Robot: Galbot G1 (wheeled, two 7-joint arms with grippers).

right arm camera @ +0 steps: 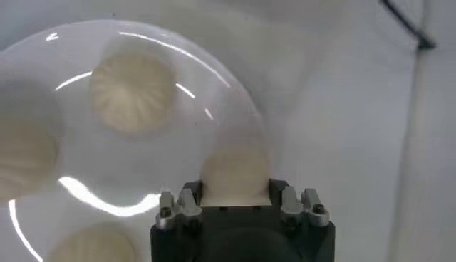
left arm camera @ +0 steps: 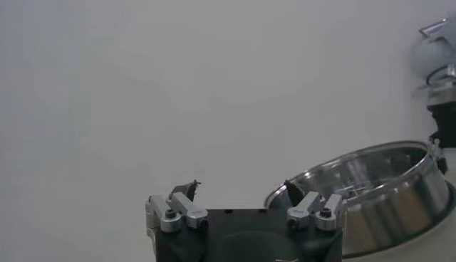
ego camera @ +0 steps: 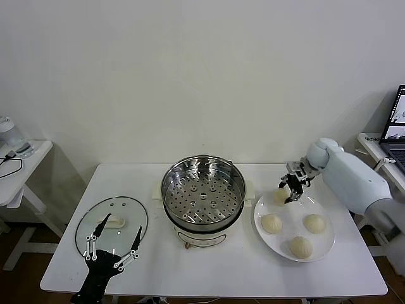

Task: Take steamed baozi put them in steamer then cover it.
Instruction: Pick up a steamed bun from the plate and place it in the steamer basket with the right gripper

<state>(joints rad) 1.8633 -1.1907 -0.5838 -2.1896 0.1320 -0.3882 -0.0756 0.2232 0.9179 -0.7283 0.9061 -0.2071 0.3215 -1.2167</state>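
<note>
On the white plate [ego camera: 323, 244] at the right lie three cream-white baozi [ego camera: 271, 223] [ego camera: 314, 223] [ego camera: 300, 246]. A fourth baozi [ego camera: 280, 196] sits at the plate's far-left rim, and my right gripper [ego camera: 290, 192] is shut on it; the right wrist view shows this baozi [right arm camera: 236, 174] pinched between both fingers. The shiny steamer [ego camera: 202, 190] stands mid-table, its perforated tray bare. The glass cover [ego camera: 111, 221] lies flat at the left with its cream handle up. My left gripper [ego camera: 112, 239] hovers open over the cover's near edge, holding nothing.
A side table [ego camera: 25, 166] with a jug stands at the far left. A laptop [ego camera: 396, 130] sits on a shelf at the far right. The steamer's steel wall [left arm camera: 377, 196] shows beyond my left gripper [left arm camera: 242, 194] in the left wrist view.
</note>
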